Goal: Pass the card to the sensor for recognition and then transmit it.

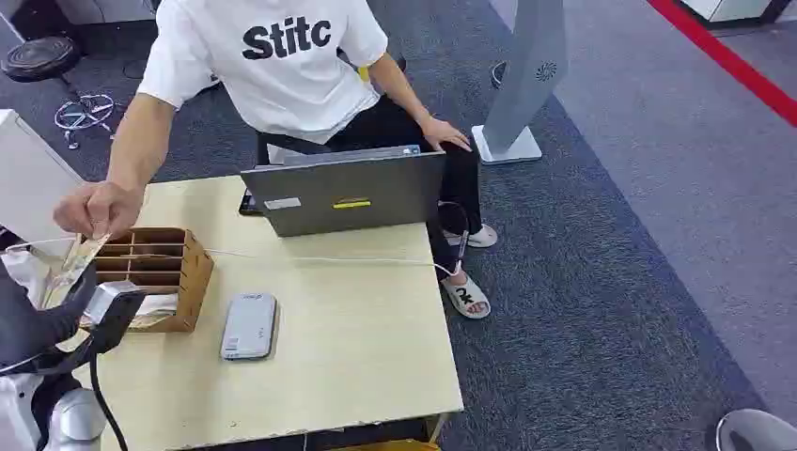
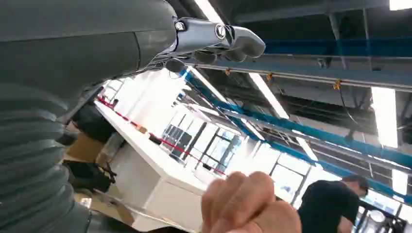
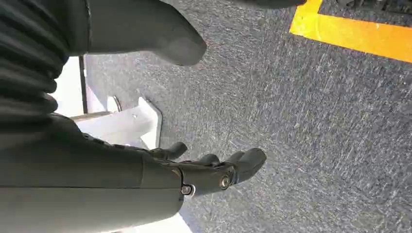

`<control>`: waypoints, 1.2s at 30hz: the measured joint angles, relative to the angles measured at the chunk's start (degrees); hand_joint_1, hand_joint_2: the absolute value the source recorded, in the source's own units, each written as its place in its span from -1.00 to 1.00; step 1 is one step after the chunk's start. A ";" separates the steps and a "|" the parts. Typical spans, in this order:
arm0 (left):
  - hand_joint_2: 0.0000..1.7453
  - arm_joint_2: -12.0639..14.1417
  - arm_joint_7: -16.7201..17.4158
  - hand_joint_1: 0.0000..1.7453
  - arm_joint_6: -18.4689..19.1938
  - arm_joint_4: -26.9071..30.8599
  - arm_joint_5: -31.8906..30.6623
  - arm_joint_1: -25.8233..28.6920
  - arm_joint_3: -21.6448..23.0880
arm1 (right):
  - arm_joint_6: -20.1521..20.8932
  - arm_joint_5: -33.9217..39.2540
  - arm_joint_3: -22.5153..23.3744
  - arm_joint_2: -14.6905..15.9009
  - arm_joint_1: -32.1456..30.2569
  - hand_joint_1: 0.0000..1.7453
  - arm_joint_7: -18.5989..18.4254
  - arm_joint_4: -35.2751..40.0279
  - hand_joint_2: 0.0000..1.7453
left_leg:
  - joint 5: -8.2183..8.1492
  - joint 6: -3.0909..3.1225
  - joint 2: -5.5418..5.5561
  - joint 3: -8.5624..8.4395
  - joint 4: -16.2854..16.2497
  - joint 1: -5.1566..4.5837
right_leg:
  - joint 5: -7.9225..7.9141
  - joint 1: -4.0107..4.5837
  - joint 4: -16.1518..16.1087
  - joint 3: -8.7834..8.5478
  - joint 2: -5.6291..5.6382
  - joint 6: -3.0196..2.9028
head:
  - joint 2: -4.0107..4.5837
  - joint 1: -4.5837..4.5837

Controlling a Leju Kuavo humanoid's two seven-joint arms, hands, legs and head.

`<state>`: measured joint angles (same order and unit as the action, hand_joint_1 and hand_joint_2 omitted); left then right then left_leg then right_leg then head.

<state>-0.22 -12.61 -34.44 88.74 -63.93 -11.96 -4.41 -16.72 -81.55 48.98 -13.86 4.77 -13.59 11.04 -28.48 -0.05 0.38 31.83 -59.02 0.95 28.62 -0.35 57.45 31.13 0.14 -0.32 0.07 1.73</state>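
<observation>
- Left hand raised, fingers loosely curled, nothing visible inside; card just above, pinched by person's hand.
- Right hand hanging over carpet, empty, fingers apart.

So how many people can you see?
2. One person in a white shirt sits behind the table. Another person in dark clothes shows in the left wrist view. Others may be hidden.
</observation>
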 joint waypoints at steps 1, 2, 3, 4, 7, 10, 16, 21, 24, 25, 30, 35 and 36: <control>1.00 -0.04 0.02 -0.90 0.48 -0.15 0.43 -0.32 0.39 | 0.02 0.07 0.00 0.00 0.00 -1.00 0.02 0.00 1.00 | 0.00 0.00 0.00 0.00 0.00 0.00 | 0.00 0.00 0.00 0.00 0.00 0.00 | 0.00 0.02; 1.00 -0.07 0.02 0.50 0.57 -0.20 0.54 -0.46 0.52 | 0.04 0.09 0.00 0.00 0.00 -1.00 0.02 0.00 1.00 | 0.00 0.00 0.00 0.00 0.00 0.00 | 0.00 0.00 0.00 0.00 0.00 0.00 | 0.00 0.04; 1.00 -0.09 0.02 0.92 0.96 -0.50 0.78 -0.86 0.90 | 0.09 0.20 0.00 0.00 0.00 -1.00 0.07 0.00 1.00 | 0.00 0.00 -0.03 0.01 0.00 0.00 | 0.00 0.00 0.00 0.01 0.04 0.00 | 0.00 0.02; 1.00 -0.09 0.02 0.88 0.98 -0.63 0.89 -0.98 1.11 | 0.09 0.24 0.00 0.00 -0.01 -1.00 0.07 0.00 1.00 | 0.00 0.00 -0.03 0.00 0.00 0.00 | -0.01 0.00 0.00 0.01 0.05 0.01 | 0.00 0.02; 1.00 -0.09 0.07 0.90 1.38 -0.98 1.42 -1.08 1.46 | 0.09 0.42 0.00 0.00 0.00 -1.00 0.07 0.00 1.00 | 0.00 0.00 -0.06 0.01 0.00 0.00 | -0.01 0.00 0.00 0.04 0.08 0.01 | 0.00 0.02; 1.00 -0.09 0.13 0.94 1.81 -1.42 2.64 -1.13 1.48 | 0.11 0.44 0.00 0.00 -0.01 -1.00 0.09 0.00 1.00 | 0.00 0.00 -0.11 0.01 0.00 0.00 | -0.01 0.00 0.00 0.06 0.12 0.01 | 0.00 0.02; 1.00 -0.09 0.13 1.00 2.25 -2.12 3.23 -1.12 1.48 | 0.24 0.55 0.00 0.00 -0.01 -1.00 0.35 0.00 1.00 | 0.00 0.00 -0.13 0.02 0.00 0.01 | -0.01 0.00 0.00 0.08 0.15 0.01 | 0.00 0.02; 1.00 -0.09 0.09 1.00 3.08 -2.16 2.77 -1.16 1.72 | 0.24 0.55 0.00 0.00 -0.01 -1.00 0.52 0.00 1.00 | 0.00 0.00 -0.13 0.02 0.00 0.01 | -0.01 0.00 0.00 0.07 0.15 0.01 | 0.00 0.00; 1.00 -0.11 0.28 1.00 4.04 -2.16 1.51 -1.15 2.27 | 0.20 0.59 0.00 0.00 -0.02 -1.00 0.59 0.00 1.00 | 0.00 0.00 -0.13 0.03 0.00 0.01 | -0.02 0.00 0.00 0.07 0.15 0.02 | 0.00 0.04; 1.00 -0.11 0.43 1.00 4.19 -2.16 0.73 -1.14 2.61 | 0.17 0.59 0.00 0.00 -0.02 -1.00 0.59 0.00 1.00 | 0.00 0.00 -0.13 0.03 0.00 0.00 | -0.02 0.00 0.00 0.06 0.14 0.03 | 0.00 0.00; 1.00 -0.46 1.66 1.00 5.84 -1.62 -4.29 -0.41 5.62 | 0.13 0.74 0.00 0.00 -0.02 -1.00 0.63 0.00 1.00 | 0.00 0.00 -0.12 0.03 0.00 -0.01 | -0.02 -0.01 0.00 0.06 0.13 0.03 | 0.00 0.00; 1.00 -0.85 3.69 1.00 8.06 -1.46 -8.18 0.38 10.19 | 0.00 0.74 0.00 0.00 -0.02 -1.00 0.74 0.00 1.00 | -0.01 0.00 -0.12 0.05 -0.01 -0.01 | -0.03 -0.01 0.00 0.06 0.12 0.04 | 0.00 0.02; 1.00 -0.90 3.72 1.00 8.08 -1.46 -8.29 0.48 10.78 | 0.00 0.74 0.00 0.00 -0.02 -1.00 0.74 0.00 1.00 | -0.01 0.00 -0.12 0.05 -0.01 -0.01 | -0.03 -0.01 0.00 0.06 0.13 0.04 | 0.00 0.00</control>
<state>-1.11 -8.90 -26.36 87.27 -72.22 -11.48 6.36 -16.72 -80.81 48.98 -13.86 4.75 -12.85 11.04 -28.49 -0.05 0.26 31.88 -59.03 0.94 28.59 -0.36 57.45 31.19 0.27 -0.28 0.07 1.73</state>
